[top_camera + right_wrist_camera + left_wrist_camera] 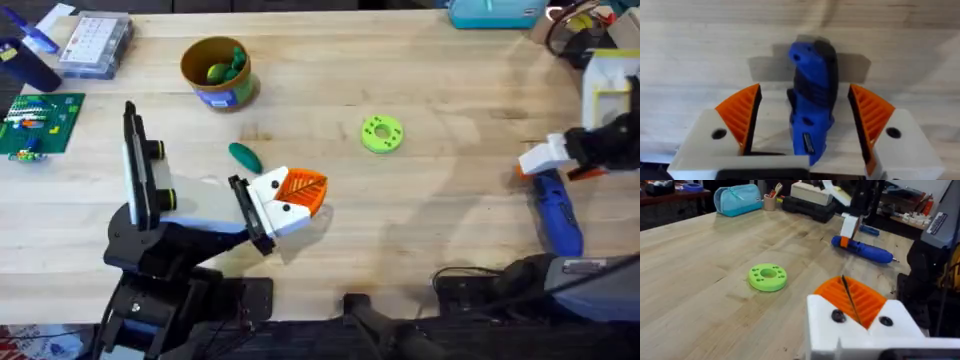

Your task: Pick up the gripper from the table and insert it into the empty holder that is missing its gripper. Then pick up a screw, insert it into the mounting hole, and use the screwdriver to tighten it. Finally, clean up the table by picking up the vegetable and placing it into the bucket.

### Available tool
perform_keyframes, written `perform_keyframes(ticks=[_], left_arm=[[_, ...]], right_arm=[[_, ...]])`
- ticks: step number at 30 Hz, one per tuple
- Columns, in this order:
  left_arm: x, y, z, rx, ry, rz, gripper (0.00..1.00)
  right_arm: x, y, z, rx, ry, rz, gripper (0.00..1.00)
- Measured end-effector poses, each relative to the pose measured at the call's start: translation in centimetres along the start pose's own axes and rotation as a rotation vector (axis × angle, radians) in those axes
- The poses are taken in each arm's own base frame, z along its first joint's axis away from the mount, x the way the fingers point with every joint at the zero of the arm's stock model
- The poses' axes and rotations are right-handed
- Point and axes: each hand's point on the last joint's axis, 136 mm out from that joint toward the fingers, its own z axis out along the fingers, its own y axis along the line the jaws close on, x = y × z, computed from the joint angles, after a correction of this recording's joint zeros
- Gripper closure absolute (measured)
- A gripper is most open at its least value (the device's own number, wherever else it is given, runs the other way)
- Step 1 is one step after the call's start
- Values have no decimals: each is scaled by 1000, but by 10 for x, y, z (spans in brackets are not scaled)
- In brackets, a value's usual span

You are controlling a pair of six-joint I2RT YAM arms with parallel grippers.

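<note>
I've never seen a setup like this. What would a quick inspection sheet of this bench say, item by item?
Surface: pale wooden tabletop, unmarked where bare.
Job's things: chunky bright-blue powered screwdriver lying flat at the right; glossy dark-green toy vegetable lying loose on the table; round ochre-yellow bucket with green pieces inside.
Clutter: lime-green flat ring with holes; clear plastic compartment box; green circuit board; turquoise zipped pouch.
Pincers: left pincer shut, empty, beside the vegetable; right pincer open, straddling the screwdriver.
Cables: wires at the far right corner.
Surroundings: crowded benches behind.
</note>
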Motion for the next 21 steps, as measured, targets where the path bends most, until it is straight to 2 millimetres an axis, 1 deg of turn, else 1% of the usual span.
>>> perform_keyframes(ticks=[4, 6, 8, 11, 13, 15, 17, 21], left_arm=[[0, 0, 0, 0, 0, 0, 987], [0, 0, 0, 0, 0, 0, 987], [0, 0, 0, 0, 0, 0, 988], [0, 0, 0, 0, 0, 0, 988], [0, 0, 0, 0, 0, 0, 988], [0, 0, 0, 0, 0, 0, 987], [0, 0, 0, 0, 0, 0, 986], [0, 0, 0, 0, 0, 0, 988]], right_arm=[[6, 1, -26, 45, -76, -5, 4], [11, 1, -33, 62, -105, 5, 4], [22, 2, -31, 67, -117, 24, 4], [38, 3, -22, 72, -123, 61, 4], [45, 1, -19, 83, -138, 84, 4], [46, -3, -18, 100, -161, 98, 4], [43, -8, -16, 117, -183, 104, 5], [32, -11, -4, 111, -218, 97, 5]])
